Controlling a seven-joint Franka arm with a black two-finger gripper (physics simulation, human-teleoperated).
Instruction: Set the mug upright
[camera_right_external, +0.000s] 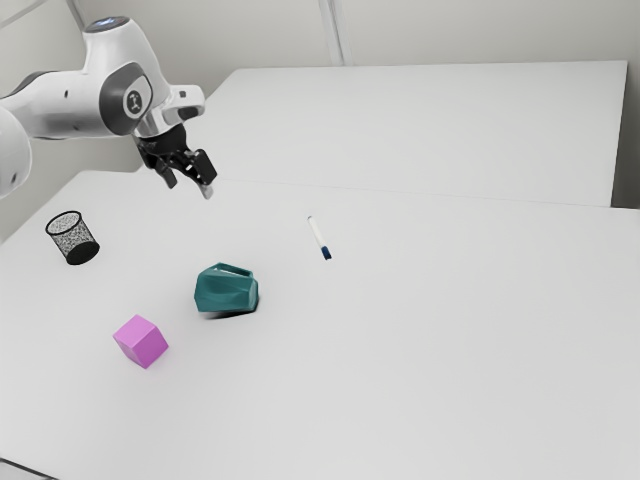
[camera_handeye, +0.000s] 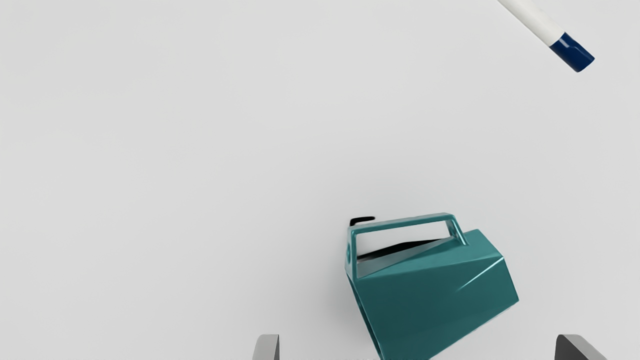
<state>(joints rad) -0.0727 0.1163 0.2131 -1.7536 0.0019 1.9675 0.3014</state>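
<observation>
High over the table, toward the exterior view's upper left, hangs my gripper (camera_right_external: 190, 180), well apart from the mug. The teal faceted mug (camera_right_external: 226, 290) lies on its side on the table, its handle toward the marker's side. In the wrist view my gripper (camera_handeye: 417, 347) is open, its two fingertips wide apart, and the mug (camera_handeye: 435, 295) appears between and beyond them, untouched. The handle is raised off the table there, with a dark shadow beneath it.
A pink cube (camera_right_external: 141, 341) sits near the mug, and a black mesh cup (camera_right_external: 73, 238) stands at the exterior view's left. A white marker with a blue cap (camera_right_external: 320, 238) lies beyond the mug; the marker (camera_handeye: 547, 35) also appears in the wrist view. All rest on the white table (camera_right_external: 430, 350).
</observation>
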